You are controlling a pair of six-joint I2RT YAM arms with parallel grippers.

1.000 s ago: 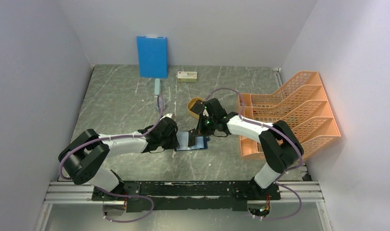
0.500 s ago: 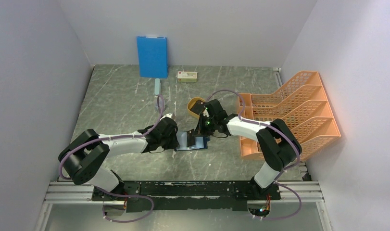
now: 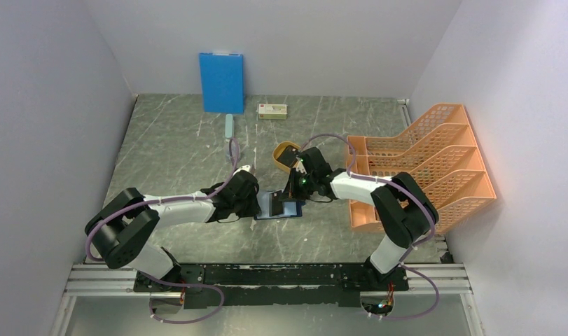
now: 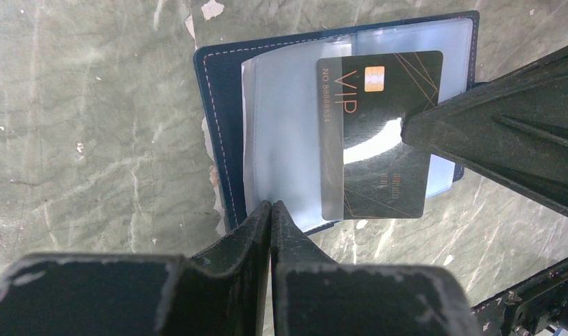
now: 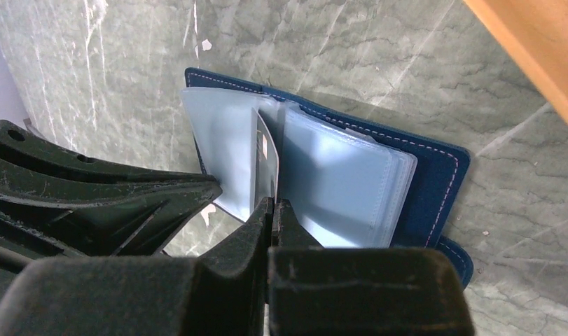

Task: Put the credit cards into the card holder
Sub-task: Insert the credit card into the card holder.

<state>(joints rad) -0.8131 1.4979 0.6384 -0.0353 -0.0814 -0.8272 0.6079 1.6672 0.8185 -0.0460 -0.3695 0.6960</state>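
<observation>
The navy card holder (image 3: 275,208) (image 4: 214,105) (image 5: 435,175) lies open on the marble table, its clear pale-blue sleeves fanned up. My left gripper (image 4: 270,205) (image 3: 261,203) is shut on the near edge of one clear sleeve. A black VIP credit card (image 4: 382,133) with a gold chip stands over the sleeves, partly between them. In the right wrist view the card (image 5: 265,164) shows edge-on, and my right gripper (image 5: 270,203) (image 3: 293,192) is shut on its edge. The left fingers (image 5: 127,203) reach in from the left there.
An orange mesh file rack (image 3: 424,161) fills the right side. A yellow oval tray (image 3: 284,155) sits just behind the right gripper. At the back stand a bright blue board (image 3: 222,82), a small box (image 3: 272,110) and a pale green bar (image 3: 229,126).
The right arm's elbow has crept slightly left. The card has shifted slightly left too; the card holder and the left arm stay where they were.
</observation>
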